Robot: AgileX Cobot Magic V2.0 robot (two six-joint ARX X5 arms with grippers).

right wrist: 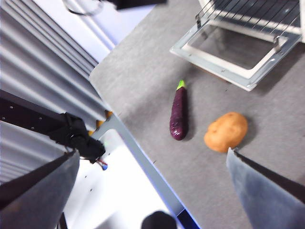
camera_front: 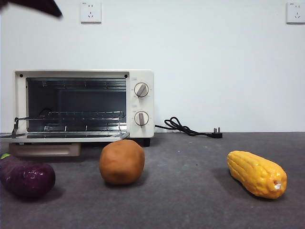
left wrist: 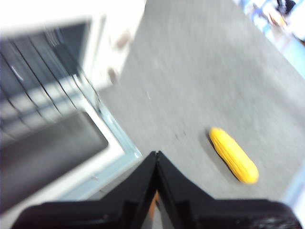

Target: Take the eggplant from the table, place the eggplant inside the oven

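The eggplant (camera_front: 25, 177) lies on the table (camera_front: 190, 191) at the near left, dark purple with a green stem tip. It is in front of the oven (camera_front: 83, 105), whose door (camera_front: 66, 137) is folded down and whose wire rack is bare. In the right wrist view the eggplant (right wrist: 178, 112) lies far below my open right gripper (right wrist: 152, 152), which holds nothing. My left gripper (left wrist: 156, 155) is shut and empty, high above the oven door (left wrist: 57, 157); this view is blurred. Only a black arm tip (camera_front: 40, 6) shows in the front view.
An orange-brown lump (camera_front: 122, 161) sits right of the eggplant, in front of the oven's knobs. A yellow corn cob (camera_front: 257, 173) lies at the near right. The oven's black cord and plug (camera_front: 190, 130) trail along the back wall. The table edge (right wrist: 138, 157) runs near the eggplant.
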